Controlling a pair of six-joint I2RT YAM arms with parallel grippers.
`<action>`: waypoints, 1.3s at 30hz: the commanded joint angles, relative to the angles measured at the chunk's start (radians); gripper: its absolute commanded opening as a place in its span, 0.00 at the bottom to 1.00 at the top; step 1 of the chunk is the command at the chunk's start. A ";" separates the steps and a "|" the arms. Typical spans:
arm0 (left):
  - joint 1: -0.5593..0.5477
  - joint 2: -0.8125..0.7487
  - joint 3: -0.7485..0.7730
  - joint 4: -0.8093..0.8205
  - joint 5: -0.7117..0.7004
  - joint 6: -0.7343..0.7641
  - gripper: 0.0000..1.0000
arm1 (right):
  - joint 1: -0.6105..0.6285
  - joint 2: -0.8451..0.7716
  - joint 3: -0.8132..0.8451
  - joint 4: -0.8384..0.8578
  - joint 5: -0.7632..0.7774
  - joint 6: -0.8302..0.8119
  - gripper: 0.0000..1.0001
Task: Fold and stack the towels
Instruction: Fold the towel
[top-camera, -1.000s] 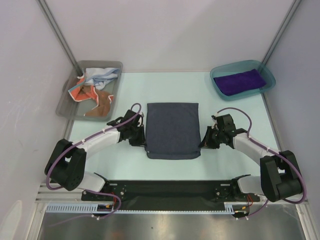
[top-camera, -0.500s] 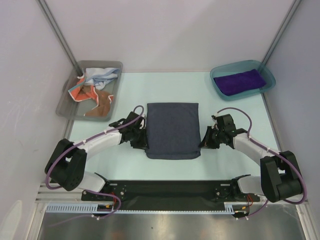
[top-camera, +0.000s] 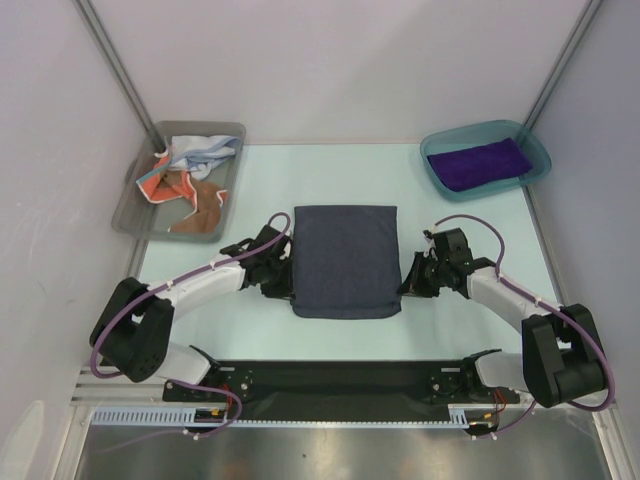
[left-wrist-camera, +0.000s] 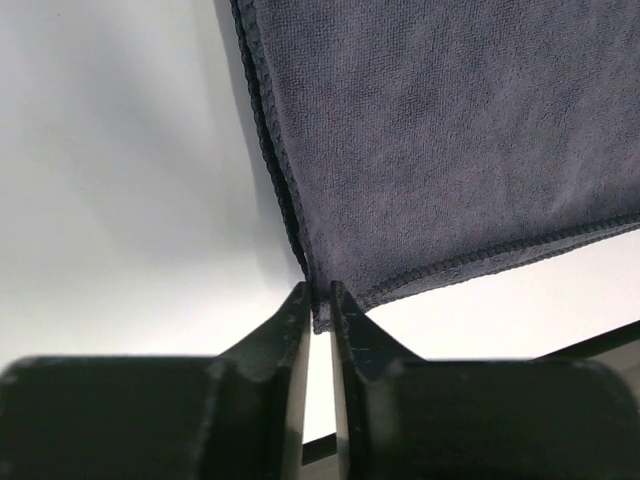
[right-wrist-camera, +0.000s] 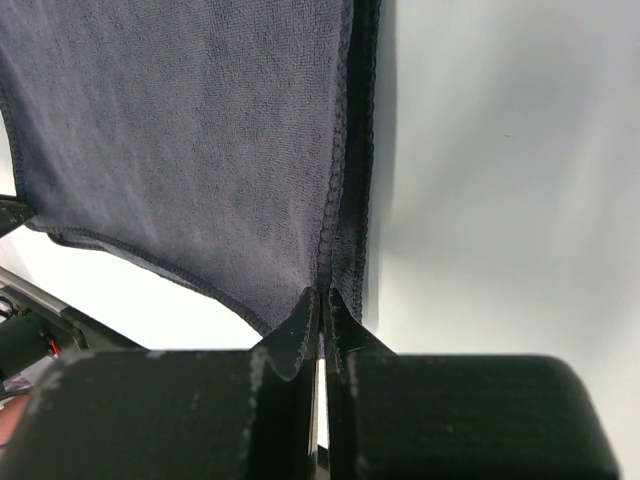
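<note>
Left wrist view had the left claw (left-wrist-camera: 318, 295) closed down to a sliver on the near left corner of the grey-blue towel (left-wrist-camera: 450, 140), the hemmed tip caught between the two dark fingers. Across the way, the right claw (right-wrist-camera: 321, 298) was pressed tight together on the near right corner, where two stitched edges ran side by side into its tips. That looked like a doubled layer, so the cloth seemed to be folded once already.

My read was that both arms held matching corners so the near edge could be tugged straight and flat toward me, then let go.

That towel was a soft, nubby weave with a neat sewn border, lying flat as a tidy rectangle in the middle of the pale worktop (top-camera: 340, 180) between the two arms.

Further out, a purple towel (top-camera: 478, 163) sat folded flat in the teal bin (top-camera: 484, 125) at the far right, likely the start of the stack. At the far left, the grey bin (top-camera: 128, 210) held an orange towel (top-camera: 200, 200) and a pale towel (top-camera: 205, 148), both crumpled and waiting.
</note>
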 joint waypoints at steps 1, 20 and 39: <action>-0.008 -0.020 0.002 0.010 -0.003 -0.022 0.15 | 0.004 -0.024 -0.004 0.019 -0.014 0.002 0.00; -0.016 -0.095 0.111 -0.109 -0.014 -0.036 0.00 | -0.003 -0.063 0.075 -0.112 -0.016 -0.032 0.00; -0.040 -0.112 -0.098 -0.002 -0.034 -0.071 0.01 | -0.027 -0.109 -0.034 -0.062 -0.013 0.031 0.00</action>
